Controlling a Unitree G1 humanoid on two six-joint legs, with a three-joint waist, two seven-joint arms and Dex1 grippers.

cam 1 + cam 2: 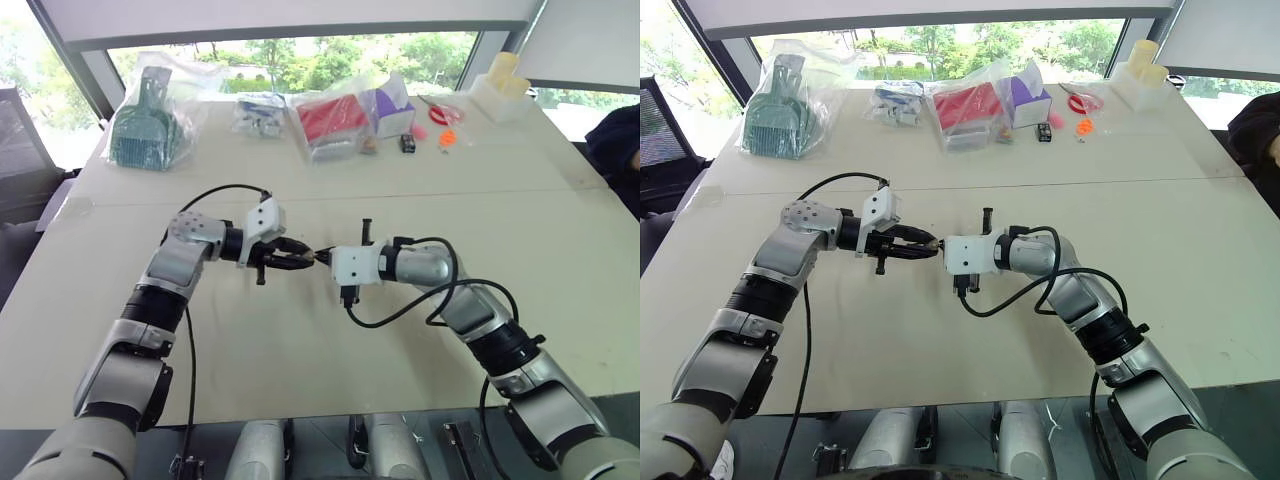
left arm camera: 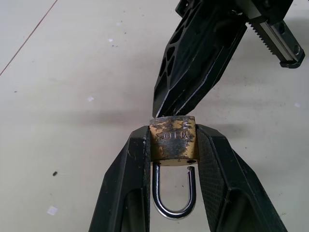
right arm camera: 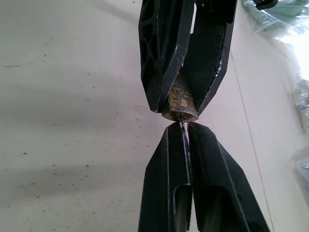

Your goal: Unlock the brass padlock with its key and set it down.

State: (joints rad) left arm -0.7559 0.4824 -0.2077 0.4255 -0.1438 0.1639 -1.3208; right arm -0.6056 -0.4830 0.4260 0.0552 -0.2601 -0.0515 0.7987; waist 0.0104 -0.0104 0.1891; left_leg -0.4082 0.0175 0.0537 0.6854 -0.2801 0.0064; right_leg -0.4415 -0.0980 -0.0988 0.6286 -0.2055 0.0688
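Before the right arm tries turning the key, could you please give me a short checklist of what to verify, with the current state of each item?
1. Left gripper clamps the brass padlock by its body sides: ok.
2. Right gripper is shut on the key, a thin silvery blade pinched at its fingertips: ok.
3. Key meets the padlock's bottom face: ok; how deep it sits: cannot tell.
4. Shackle released: looks so, one leg ends short of the body.
5. Padlock held above the table, free of it: ok.
6. Bags far from both arms: ok.
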